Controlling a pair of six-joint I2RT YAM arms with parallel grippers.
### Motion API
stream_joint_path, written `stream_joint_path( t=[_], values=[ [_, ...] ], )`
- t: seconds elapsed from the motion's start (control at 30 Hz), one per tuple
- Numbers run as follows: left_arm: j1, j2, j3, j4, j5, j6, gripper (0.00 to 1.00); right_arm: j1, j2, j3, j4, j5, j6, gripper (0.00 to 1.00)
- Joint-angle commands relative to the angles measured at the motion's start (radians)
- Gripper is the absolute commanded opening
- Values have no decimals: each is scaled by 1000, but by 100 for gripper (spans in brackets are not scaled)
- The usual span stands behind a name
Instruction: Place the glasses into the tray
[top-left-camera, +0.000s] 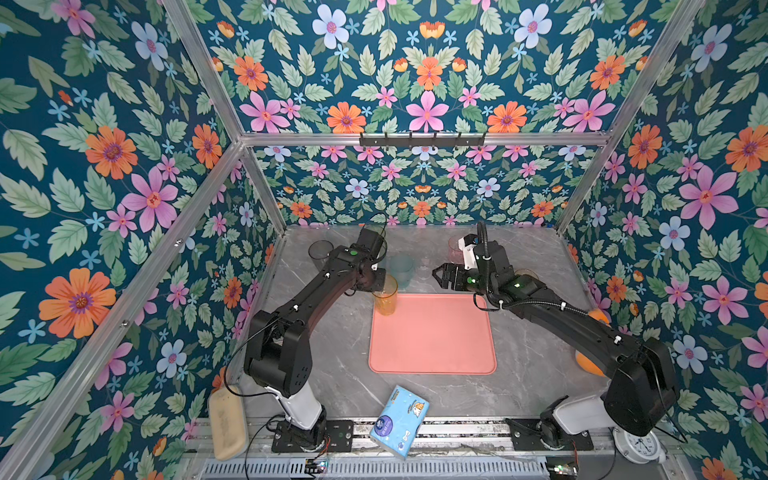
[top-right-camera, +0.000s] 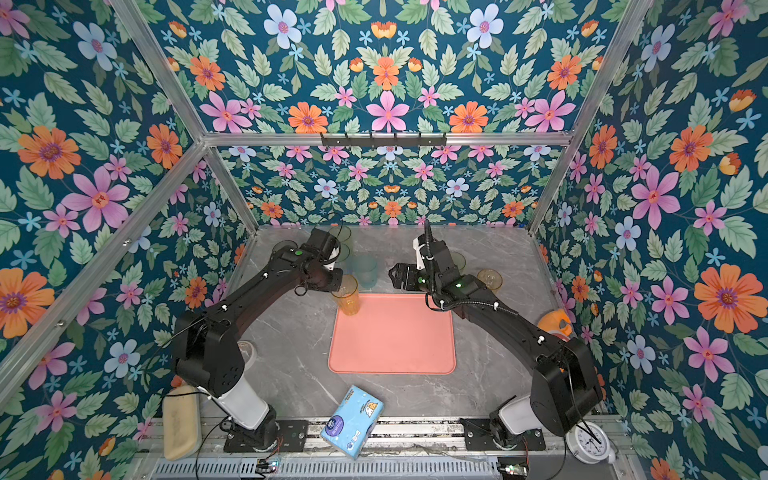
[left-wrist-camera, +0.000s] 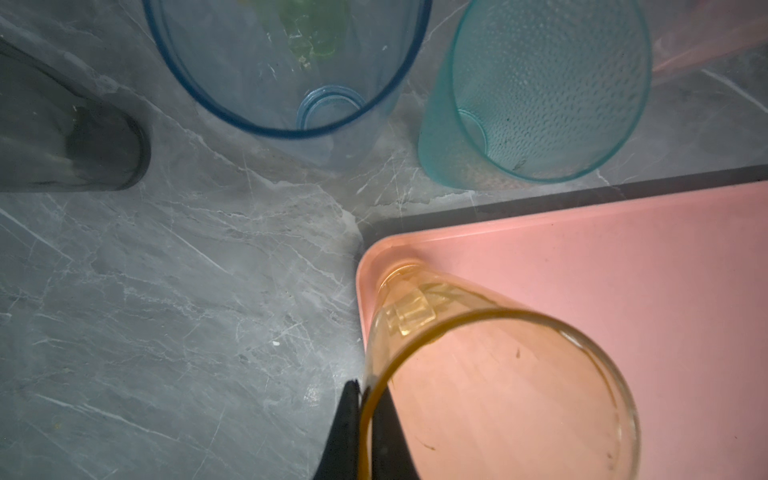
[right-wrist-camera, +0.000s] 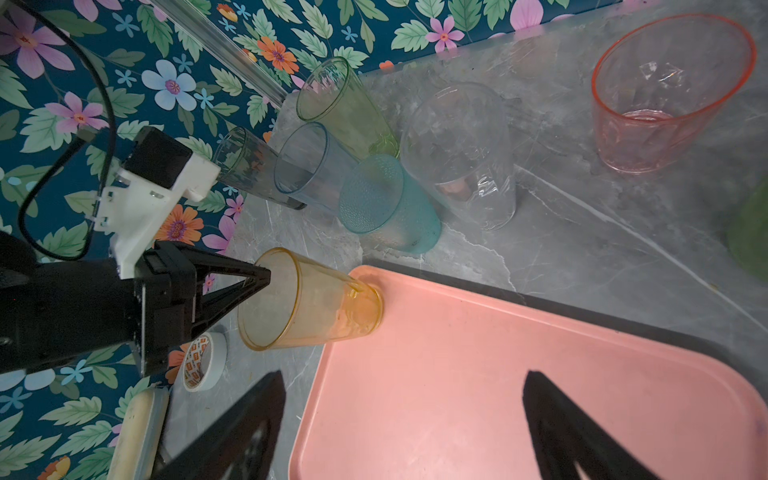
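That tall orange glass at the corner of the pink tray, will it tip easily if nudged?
Probably: the orange glass is tall with a narrower base, at the tray corner. It looks thin and empty, likely light. Rim-pinched by the left gripper, it may swing.

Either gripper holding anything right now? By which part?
The left gripper pinches the amber tumbler by its rim wall; the right gripper is open, empty.

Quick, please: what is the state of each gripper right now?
Left gripper: closed on the rim of the amber glass.
Right gripper: open, holding nothing.
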Motion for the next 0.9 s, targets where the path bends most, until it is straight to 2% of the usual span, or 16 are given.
stream_joint_path(
  t=[0.0, 0.43, 0.57, 0.87],
  values=[
    [0, 3, 9, 2, -5, 3, 0, 1, 5, 0, -6, 15, 1, 91],
    [-6, 12, -9, -10, -20, 29, 1, 0, 18, 15, -14, 4, 3, 91],
    [-6, 22, -8, -18, -13, 28, 9, 1, 21, 19, -18, 6, 1, 91],
    [-6, 25, 3, -8, -1, 22, 16, 0, 23, 20, -24, 6, 0, 92]
  ],
)
